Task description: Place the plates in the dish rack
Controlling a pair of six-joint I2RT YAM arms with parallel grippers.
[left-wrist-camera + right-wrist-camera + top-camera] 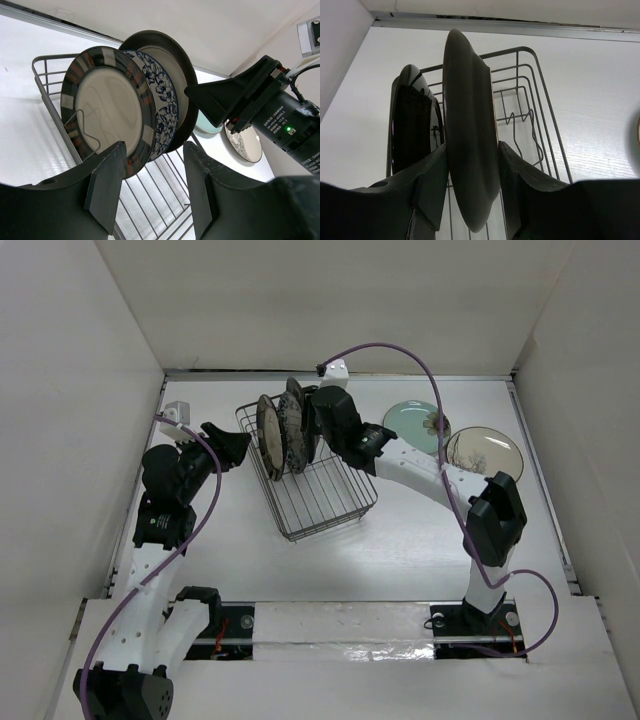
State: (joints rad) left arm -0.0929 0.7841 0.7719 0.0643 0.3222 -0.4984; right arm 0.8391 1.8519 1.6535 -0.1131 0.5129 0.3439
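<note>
The dish rack (325, 502) stands mid-table with upright plates at its far end. The brown-rimmed cream plate (105, 107) and the blue-and-white floral plate (167, 107) stand side by side in it. My right gripper (472, 170) is part-open around the dark brown plate (470, 135), which stands edge-on and upright just behind the floral one; it also shows in the left wrist view (172, 52). My left gripper (152, 187) is open and empty, just left of the rack (45, 95). The pale teal plate (412, 423) and the cream branch plate (485, 451) lie flat at the far right.
White walls close in the table on the left, far and right sides. The near half of the rack (530, 100) holds only bare wire tines. The right arm (420, 468) reaches across between the rack and the two flat plates.
</note>
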